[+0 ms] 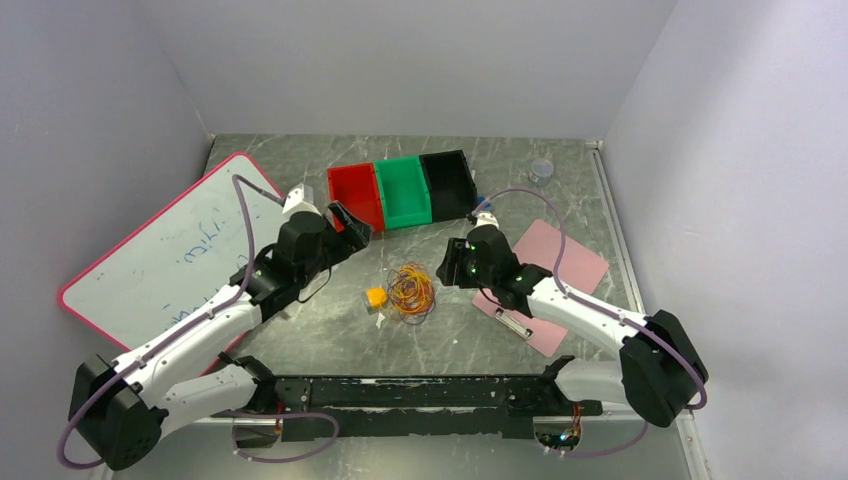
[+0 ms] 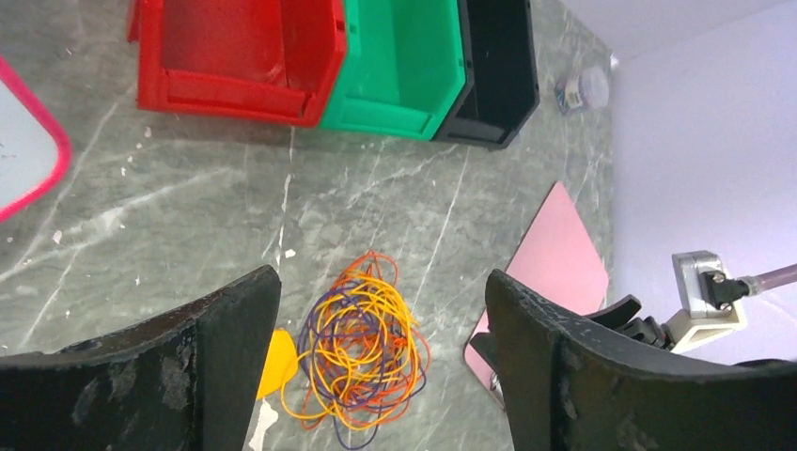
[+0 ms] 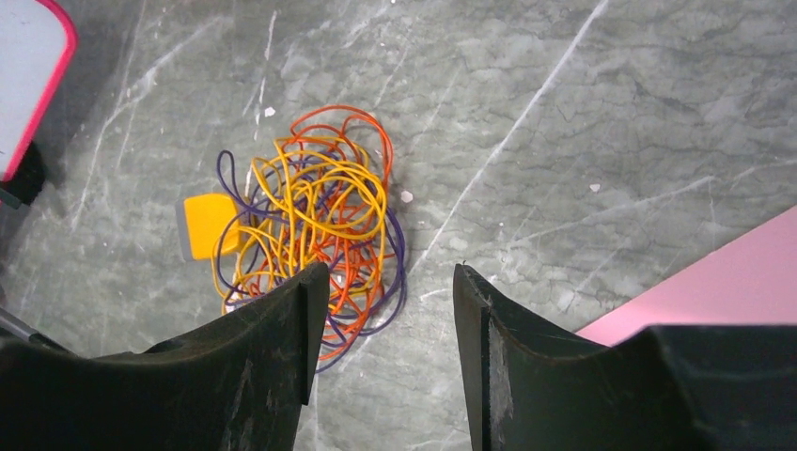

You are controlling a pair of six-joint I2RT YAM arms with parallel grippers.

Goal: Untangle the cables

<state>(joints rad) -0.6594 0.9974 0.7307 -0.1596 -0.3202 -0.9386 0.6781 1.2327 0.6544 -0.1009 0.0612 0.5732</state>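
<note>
Starting at the near side: both arms reach in from the table edge. The left gripper (image 2: 382, 291) has its jaws spread wide and the right gripper (image 3: 388, 277) is parted too, neither holding anything.

The cables (image 1: 411, 290) sit as one loose nest on the marble tabletop (image 1: 520, 180) between the two grippers. They're thin orange, yellow and purple loops, so my guess is they're super light and floppy, and they'll drag the whole clump along if you pull one strand. I'd pinch an outer loop that sticks out, like the orange arc on the far rim, and have the other gripper pin the bulk.

In the left wrist view the nest is framed right between the fingers. In the right wrist view it sits ahead and off toward the left finger. Nothing's touching it yet.

A small yellow-and-grey block (image 3: 209, 225) lies against the tangle; can't tell if it's attached.

Further back are the red bin (image 1: 355, 195), green bin (image 1: 405, 190) and black bin (image 1: 447, 183) in a row.
</note>
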